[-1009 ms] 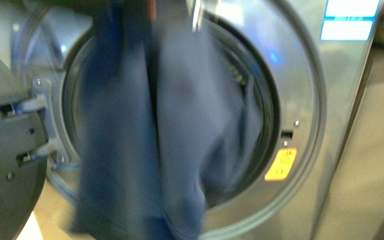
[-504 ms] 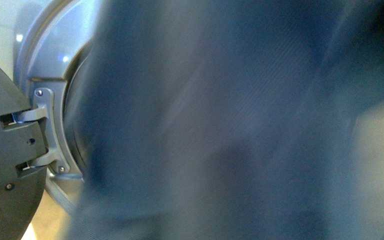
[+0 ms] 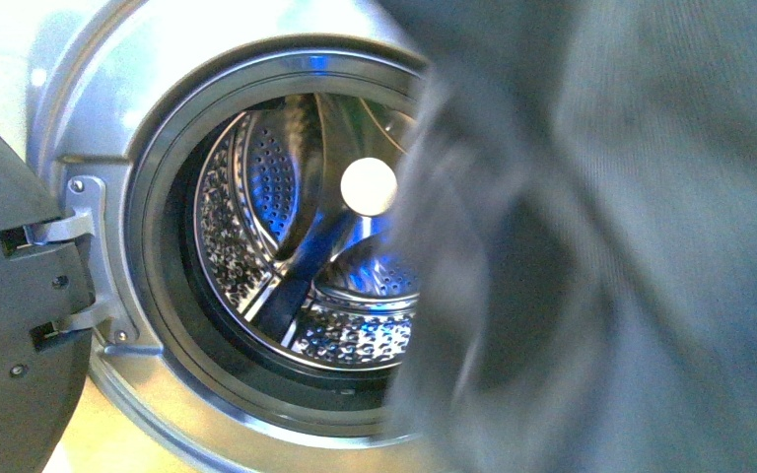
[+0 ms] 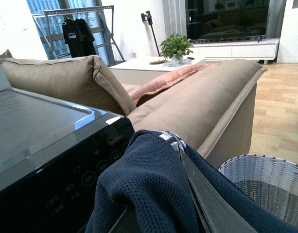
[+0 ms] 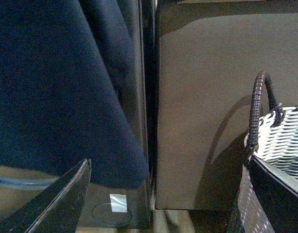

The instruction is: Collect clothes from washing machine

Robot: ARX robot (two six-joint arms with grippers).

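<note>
The silver-grey washing machine (image 3: 108,99) stands open, its door (image 3: 10,325) swung left, and the perforated steel drum (image 3: 266,197) shows no fabric inside. The dark navy clothes (image 3: 611,246) hang blurred close to the front camera, covering the right half of that view. My left gripper (image 4: 183,160) is shut on the clothes (image 4: 139,184), held above the washer's black top panel (image 4: 42,160). A white print shows at the fold. My right gripper (image 5: 168,162) is open and empty, below the hanging clothes (image 5: 51,87) and between washer and basket.
A woven grey-white basket (image 4: 265,179) stands on the floor beside the washer; its dark handle (image 5: 258,111) is near my right gripper. A beige sofa (image 4: 197,102) with cushions backs onto the washer. Wooden floor lies beyond.
The clothes have come out of the drum opening and swept across the front camera to the right. The drum interior is now uncovered.
</note>
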